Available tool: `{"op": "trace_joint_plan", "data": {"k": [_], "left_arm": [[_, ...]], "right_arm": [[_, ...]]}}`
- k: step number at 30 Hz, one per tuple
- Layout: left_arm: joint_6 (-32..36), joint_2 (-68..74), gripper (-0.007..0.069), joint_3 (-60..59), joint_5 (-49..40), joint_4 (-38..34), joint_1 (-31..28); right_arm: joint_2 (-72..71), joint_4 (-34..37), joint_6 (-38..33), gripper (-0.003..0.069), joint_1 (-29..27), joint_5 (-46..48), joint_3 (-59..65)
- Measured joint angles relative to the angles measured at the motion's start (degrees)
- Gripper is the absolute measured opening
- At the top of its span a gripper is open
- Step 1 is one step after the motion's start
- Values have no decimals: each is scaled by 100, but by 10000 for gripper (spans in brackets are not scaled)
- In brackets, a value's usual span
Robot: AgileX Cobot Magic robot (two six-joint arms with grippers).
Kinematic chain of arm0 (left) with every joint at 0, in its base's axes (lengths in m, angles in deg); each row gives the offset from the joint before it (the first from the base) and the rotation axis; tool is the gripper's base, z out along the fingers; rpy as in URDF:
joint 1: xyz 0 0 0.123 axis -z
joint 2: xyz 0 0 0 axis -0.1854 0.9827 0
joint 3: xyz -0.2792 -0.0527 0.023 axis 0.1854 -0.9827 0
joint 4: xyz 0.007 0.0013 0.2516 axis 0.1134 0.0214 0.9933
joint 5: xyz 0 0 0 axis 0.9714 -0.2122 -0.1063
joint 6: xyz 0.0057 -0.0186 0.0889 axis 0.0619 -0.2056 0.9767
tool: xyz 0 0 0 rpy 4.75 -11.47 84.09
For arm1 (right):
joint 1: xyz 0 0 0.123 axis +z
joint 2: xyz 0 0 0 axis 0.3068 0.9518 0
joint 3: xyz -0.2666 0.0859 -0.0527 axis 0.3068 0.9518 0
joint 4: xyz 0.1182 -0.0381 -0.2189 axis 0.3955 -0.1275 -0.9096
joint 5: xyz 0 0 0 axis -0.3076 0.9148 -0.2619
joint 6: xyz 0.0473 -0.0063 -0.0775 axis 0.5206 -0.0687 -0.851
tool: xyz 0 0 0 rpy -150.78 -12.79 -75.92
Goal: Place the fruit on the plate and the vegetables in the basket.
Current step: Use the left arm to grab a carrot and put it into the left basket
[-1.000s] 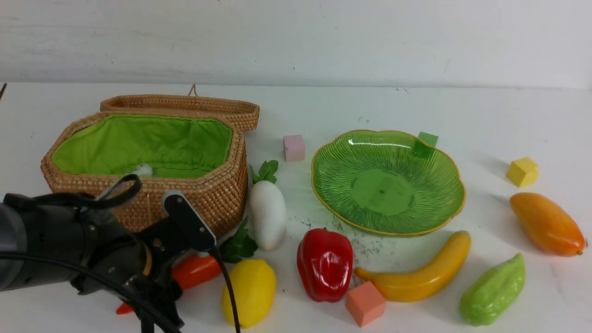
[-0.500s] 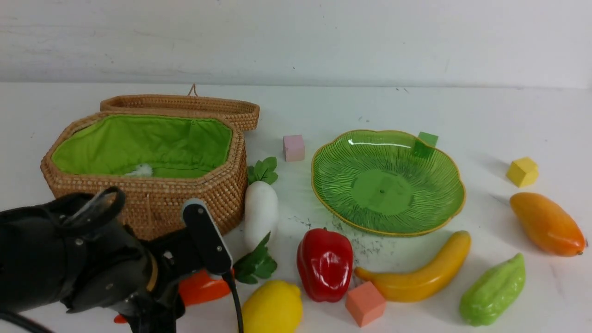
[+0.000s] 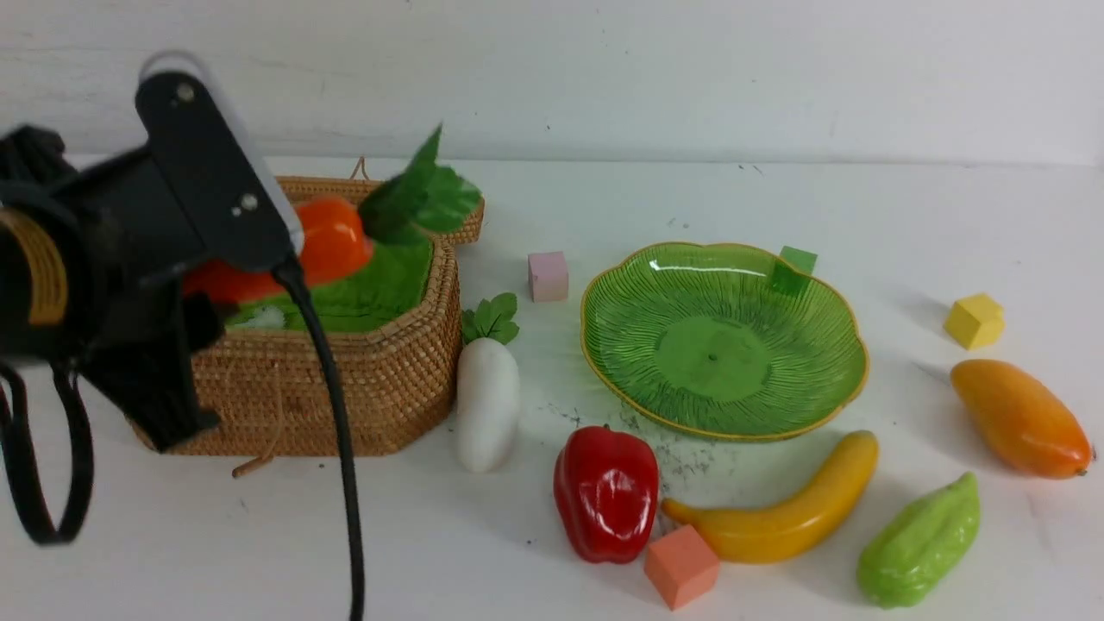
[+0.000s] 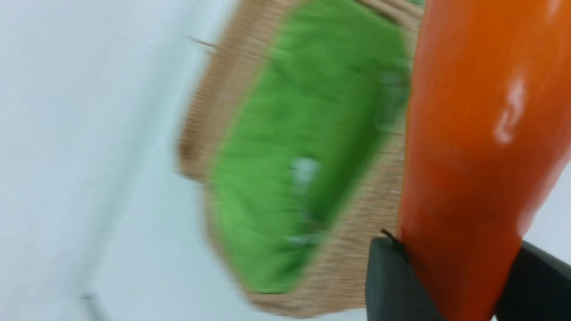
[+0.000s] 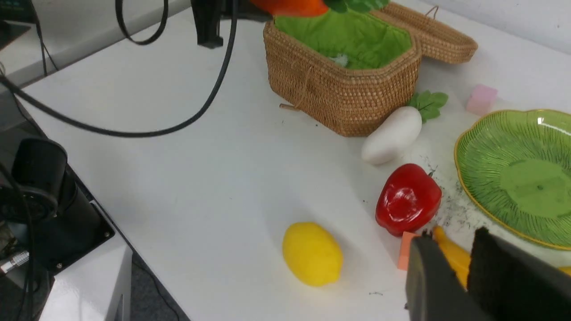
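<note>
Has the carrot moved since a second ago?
Yes. The carrot, clamped in the left gripper, has risen from the table in front of the basket to above its green lining in the front view.

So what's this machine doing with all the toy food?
It is sorting toy food: vegetables go in the basket, fruit on the plate. Right now the left gripper holds the carrot in the air above the open basket, not yet released. The plate has no fruit on it. The radish, red pepper, gourd, banana, mango and lemon all lie on the table. The right gripper is held high, holding nothing.
</note>
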Motion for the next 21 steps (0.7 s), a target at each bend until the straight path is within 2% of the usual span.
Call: {"op": "trace_joint_plan", "data": {"k": [5,9,16,18,21], "left_arm": [[1263,782,275,633,179,-465,-849],[1910,1464,275,925,454,-930,-1389],[2490,2263,275,1005,859,-722,-1660],[2504,2392,275,1005,965,-601,-1660],[2368,2567,318,1005,1222,-367,-1660]], "right_arm": [[0,0,0,149,0,-40,0],[0,0,0,149,0,-40,0],[0,0,0,149,0,-34,0],[0,0,0,149,0,-34,0],[0,0,5,149,0,-28,0]]}}
